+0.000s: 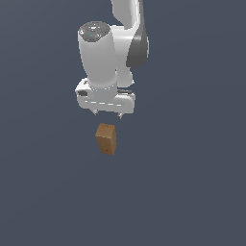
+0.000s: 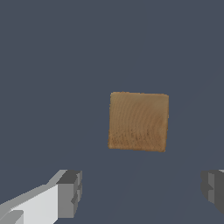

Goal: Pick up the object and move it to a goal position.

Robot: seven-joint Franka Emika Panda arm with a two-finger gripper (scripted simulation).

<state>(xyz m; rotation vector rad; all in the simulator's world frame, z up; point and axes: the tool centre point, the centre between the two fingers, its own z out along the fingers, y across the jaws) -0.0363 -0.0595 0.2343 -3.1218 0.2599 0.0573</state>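
Note:
The object is a brown wood-grain block standing on the dark grey floor, just below the white gripper in the exterior view. The gripper hangs above it, apart from it, with short fingertips pointing down. In the wrist view the object shows as a brown square face, and the two grey fingertips stand wide apart near the frame's edge with nothing between them. The gripper is open. The block lies beyond the finger line, not between the fingers.
The white arm rises behind the gripper toward the top of the exterior view. A plain dark grey floor surrounds the block on every side.

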